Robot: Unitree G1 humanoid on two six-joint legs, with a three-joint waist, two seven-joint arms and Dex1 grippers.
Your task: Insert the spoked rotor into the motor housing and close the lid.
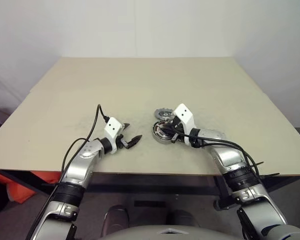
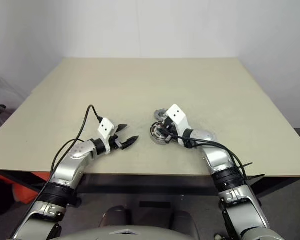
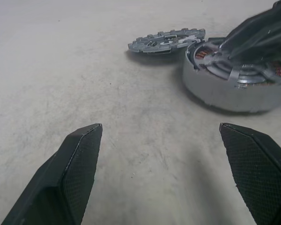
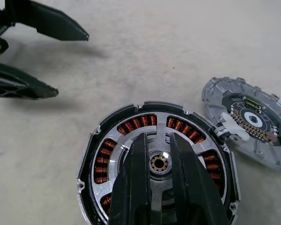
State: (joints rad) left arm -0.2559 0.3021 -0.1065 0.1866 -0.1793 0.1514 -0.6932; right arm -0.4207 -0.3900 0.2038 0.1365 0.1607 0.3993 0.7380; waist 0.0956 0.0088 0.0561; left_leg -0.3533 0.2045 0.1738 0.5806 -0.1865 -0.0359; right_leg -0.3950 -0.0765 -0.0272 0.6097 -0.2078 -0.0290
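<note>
Left gripper (image 1: pixel 130 140) hovers with fingers spread wide, right gripper (image 4: pixel 158 159) angled downward (fingers nearly together).

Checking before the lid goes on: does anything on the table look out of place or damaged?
Nothing looks damaged or spilled. The lid lies beside the motor housing, circuit side up, its edge touching the housing's rim.

Tabletop and items resting on it

The tabletop (image 1: pixel 140 85) is a plain beige surface with faint scuff marks near its middle. Two parts lie on it, toward the near edge: the round motor housing (image 4: pixel 131 150), open side up with copper windings showing, and just beside it a flat grey toothed disc (image 4: pixel 253 119) with a dark circular centre, lying tilted with one edge on the housing's rim.
</note>
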